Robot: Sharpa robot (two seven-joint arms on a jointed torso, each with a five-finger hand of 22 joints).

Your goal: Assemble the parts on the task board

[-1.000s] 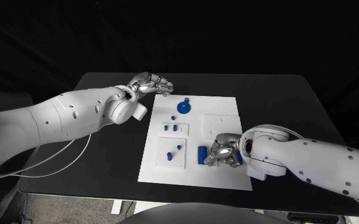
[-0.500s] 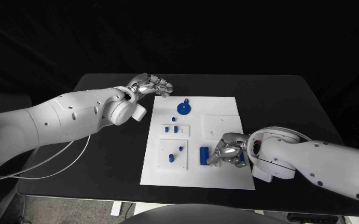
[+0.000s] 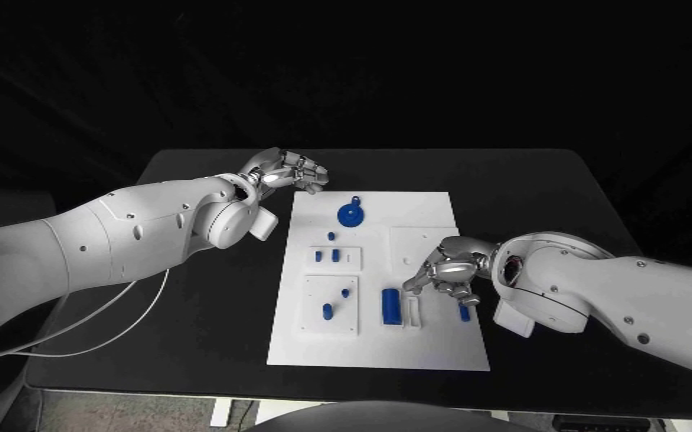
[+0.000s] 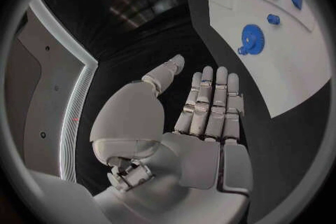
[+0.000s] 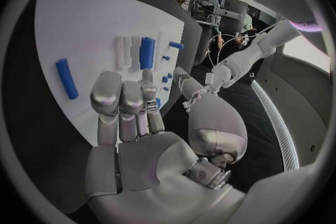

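Note:
The white task board [image 3: 433,347] lies in the middle of the black table. On it are a blue gear [image 3: 351,214], small blue blocks [image 3: 330,252], two blue pegs [image 3: 336,302] and a thick blue cylinder [image 3: 389,305]. A short blue cylinder [image 3: 463,311] lies loose near the board's right edge. My right hand [image 3: 447,274] hovers just beyond this short cylinder, fingers bent downward and holding nothing. The right wrist view shows the short cylinder [image 5: 66,78] apart from the fingertips [image 5: 129,92]. My left hand [image 3: 286,170] stays off the board's far left corner, fingers partly bent, empty.
The black table [image 3: 548,202] surrounds the board with free room on both sides. A white cable [image 3: 116,317] hangs from my left arm over the table's left edge. White rails [image 3: 413,312] sit beside the thick cylinder.
My right hand has drawn back from the board's near right part toward the far side, leaving the short blue cylinder lying free. The left hand has hardly moved.

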